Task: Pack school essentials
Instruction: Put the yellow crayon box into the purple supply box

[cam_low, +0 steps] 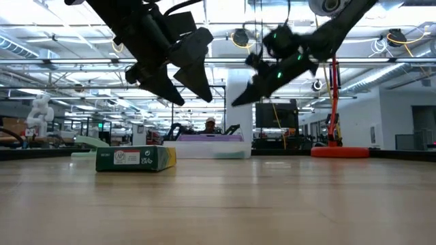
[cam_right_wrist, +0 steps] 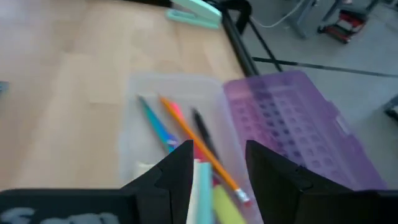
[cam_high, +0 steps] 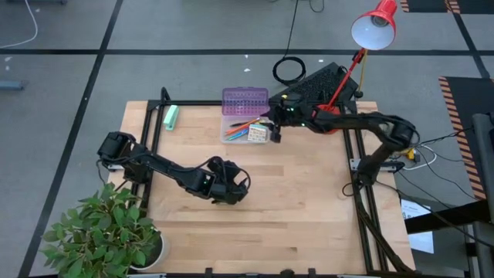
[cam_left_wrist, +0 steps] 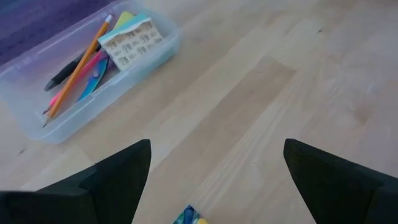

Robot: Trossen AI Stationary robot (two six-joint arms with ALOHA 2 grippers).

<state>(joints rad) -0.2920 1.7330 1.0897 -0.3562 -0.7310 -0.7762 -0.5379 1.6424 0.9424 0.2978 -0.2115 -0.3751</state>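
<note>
Table (cam_high: pixel 309 216): bare wood is left around the work. A crayon box nudged rather than gripped could slide off across it.

Clear box (cam_left_wrist: pixel 37 124): it stands at the far edge of the table with its purple lid (cam_high: pixel 245 100) folded back. It looks light, so a knock on a wall could shift it or tip it.

Left gripper (cam_low: pixel 193 95): it hangs above the middle of the table with the fingers spread wide and nothing between them. A descent off centre would land one finger on top of the crayon box, not beside it.

Right gripper (cam_right_wrist: pixel 217 149): it is held over the clear box's near right corner, fingers apart and nothing clamped. A low exit could catch the box rim, and the left arm's path to the box would be crossed.

Crayon box (cam_low: pixel 135 158): it lies flat on the table directly under the left gripper and is not yet packed. Lying flat, it leaves little side height to be gripped, so a shallow pinch may slip.

Stationery set (cam_left_wrist: pixel 130 38): it lies inside the clear box at the right end, and little room is left beside it for the crayon box.

Pens and pencils (cam_left_wrist: pixel 78 65): they lie loose and slanted in the clear box. They could be jammed or flicked out if the crayon box is pressed onto them.
</note>
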